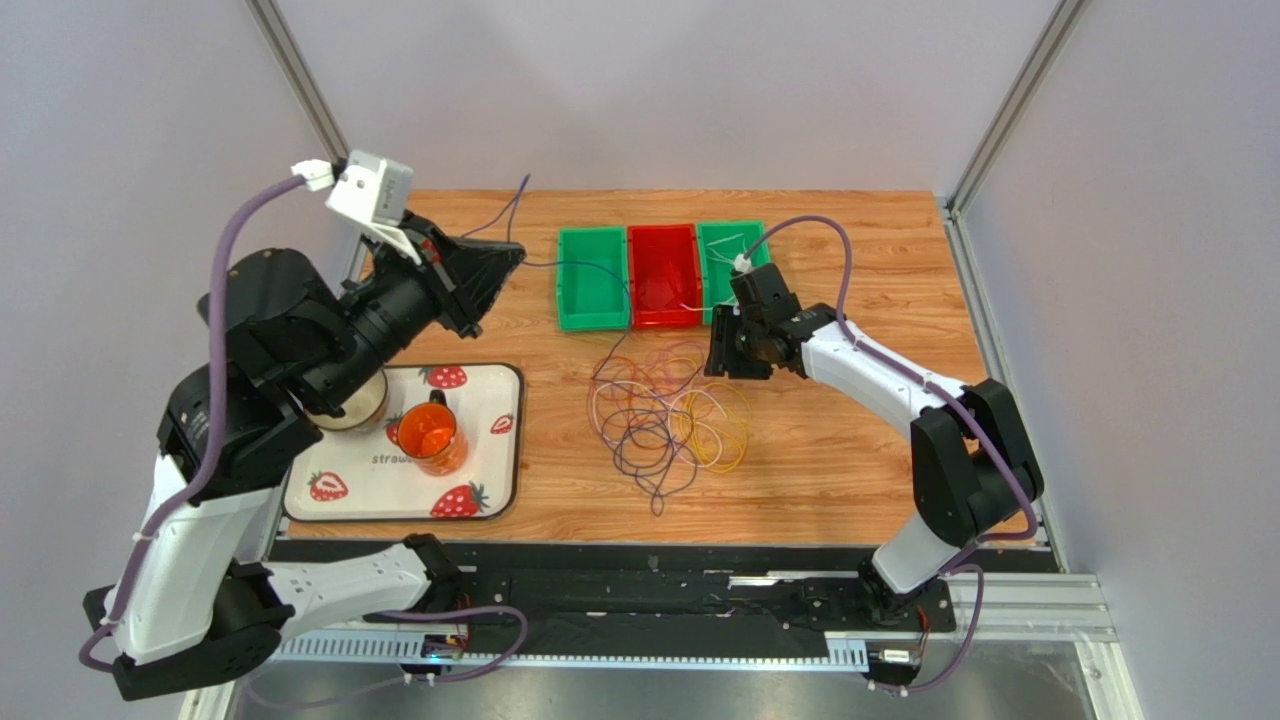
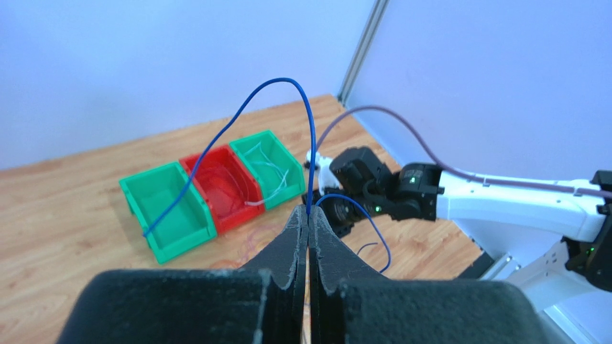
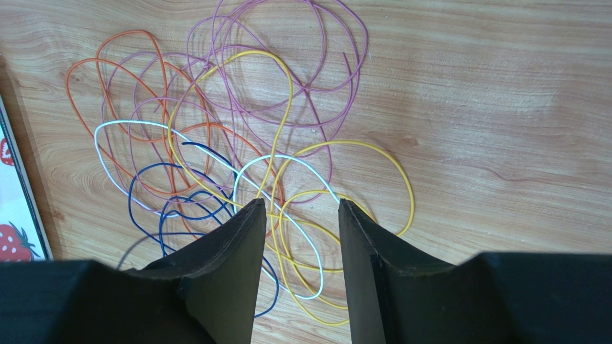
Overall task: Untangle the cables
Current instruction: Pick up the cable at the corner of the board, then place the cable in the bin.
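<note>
Two robot arms over a light-brown wooden table (image 1: 842,465): one wire lifted, the rest heaped.
The left arm (image 1: 286,345) reaches high and forward past a white strawberry-printed tray (image 1: 496,435). Its left gripper (image 2: 307,215) has its jaws pressed together on a thin blue cable (image 2: 286,79). The cable arches up, then hangs with its loose end in the air to the left of three green, red and green plastic bins (image 1: 663,230). It is plain from that wrist and only a faint line from overhead. The right arm (image 1: 887,375) bends inward, and the right gripper (image 3: 296,208) points down, jaws apart and empty, directly above the tangle of thin purple, orange, yellow, white and blue cables (image 3: 237,143). The tangle lies on the wood in front of the bins.
</note>
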`<state>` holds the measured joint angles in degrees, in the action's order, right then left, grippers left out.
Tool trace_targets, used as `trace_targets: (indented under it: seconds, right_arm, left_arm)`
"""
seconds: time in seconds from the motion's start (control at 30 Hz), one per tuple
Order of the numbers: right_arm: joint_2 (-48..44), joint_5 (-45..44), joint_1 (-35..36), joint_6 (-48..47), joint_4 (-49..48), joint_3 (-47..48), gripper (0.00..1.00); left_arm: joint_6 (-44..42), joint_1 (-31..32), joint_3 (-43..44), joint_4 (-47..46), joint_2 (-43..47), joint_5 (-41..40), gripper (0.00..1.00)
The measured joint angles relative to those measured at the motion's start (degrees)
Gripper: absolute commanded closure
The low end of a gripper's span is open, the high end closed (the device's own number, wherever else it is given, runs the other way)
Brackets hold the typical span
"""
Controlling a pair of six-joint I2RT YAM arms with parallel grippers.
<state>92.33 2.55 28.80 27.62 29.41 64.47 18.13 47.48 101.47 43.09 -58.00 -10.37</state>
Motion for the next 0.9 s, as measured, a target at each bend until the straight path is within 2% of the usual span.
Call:
trace_targets:
  seconds: [0.17, 0.3, 0.47, 0.67, 0.9]
  right_arm:
    - [0.0, 0.04, 0.0, 0.0, -0.09, 0.0, 0.54]
    - [0.0, 0.02, 0.0, 0.07, -0.13, 0.0, 0.54]
    - [0.17, -0.61, 0.0, 1.18, 0.02, 0.0, 0.55]
    - [0.83, -0.55, 0.0, 2.84, 0.52, 0.07, 0.55]
    - [0.92, 0.57, 0.02, 3.23, 0.61, 0.09, 0.55]
  left_arm:
    - [-2.62, -0.11, 5.7, -0.44, -2.82, -1.27, 1.0]
    - [-4.55, -1.36, 4.22, -2.27, -4.74, -4.42, 1.0]
    - [-4.44, -8.59, -1.2, -3.98, -8.68, -4.48, 1.0]
    - [-2.93, -17.33, -4.46, -5.57, -16.0, -0.92, 1.0]
    - [-1.55, -22.38, -4.26, -9.84, -21.05, 0.52, 1.0]
